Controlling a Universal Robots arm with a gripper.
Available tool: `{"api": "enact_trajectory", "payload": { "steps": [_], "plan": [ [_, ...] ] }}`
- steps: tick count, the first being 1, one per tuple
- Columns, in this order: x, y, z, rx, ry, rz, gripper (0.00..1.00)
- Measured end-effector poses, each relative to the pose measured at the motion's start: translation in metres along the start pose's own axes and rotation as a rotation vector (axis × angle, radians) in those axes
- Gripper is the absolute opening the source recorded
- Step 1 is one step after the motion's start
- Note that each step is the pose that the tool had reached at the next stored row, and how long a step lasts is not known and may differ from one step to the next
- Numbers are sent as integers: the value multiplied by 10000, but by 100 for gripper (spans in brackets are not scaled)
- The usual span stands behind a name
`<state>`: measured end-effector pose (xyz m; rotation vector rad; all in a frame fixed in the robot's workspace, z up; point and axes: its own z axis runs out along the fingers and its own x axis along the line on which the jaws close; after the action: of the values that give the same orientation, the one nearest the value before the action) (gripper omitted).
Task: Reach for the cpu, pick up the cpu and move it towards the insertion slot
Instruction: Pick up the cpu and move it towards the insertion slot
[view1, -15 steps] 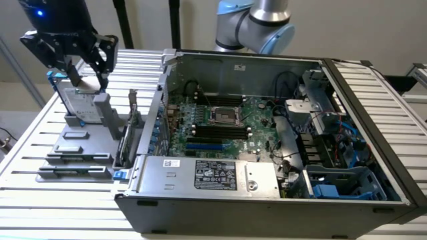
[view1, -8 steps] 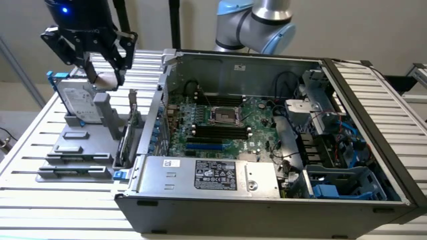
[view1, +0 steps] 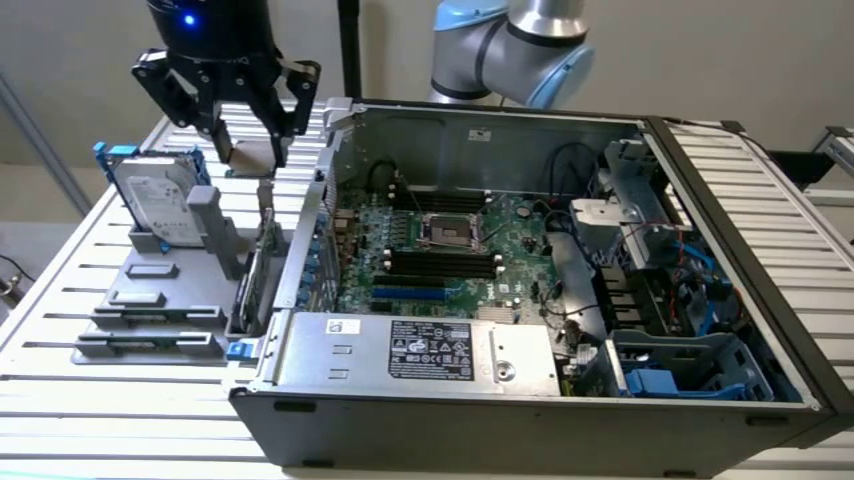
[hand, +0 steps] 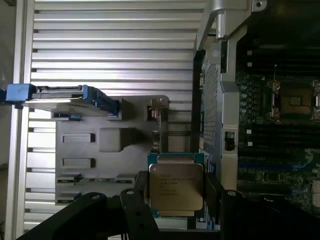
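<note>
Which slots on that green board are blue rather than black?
The long blue slot, lying just nearer the case's front than the black memory slots, is the only blue one; the square insertion slot has a silver frame.

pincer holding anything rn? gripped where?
Yes: the cpu. The pincer clamps it by two opposite edges, silver top facing the wrist camera, raised above the grey holder outside the case, away from the insertion slot.

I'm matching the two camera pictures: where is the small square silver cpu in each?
Exterior view: the small square silver cpu hangs between the gripper fingers, high at that view's left, above the grey tray.
Wrist view: the cpu sits between the dark fingers.
Shared landmark: the blue-bracketed silver hard drive.
</note>
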<state>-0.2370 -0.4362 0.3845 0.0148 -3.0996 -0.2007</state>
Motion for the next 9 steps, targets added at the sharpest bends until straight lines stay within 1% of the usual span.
{"api": "enact_trajectory", "payload": {
  "steps": [4, 9],
  "plan": [
    [-183, -1, -10, -85, 0, -2, 55],
    [-408, -2, -18, -145, 3, -5, 55]
  ]
}}
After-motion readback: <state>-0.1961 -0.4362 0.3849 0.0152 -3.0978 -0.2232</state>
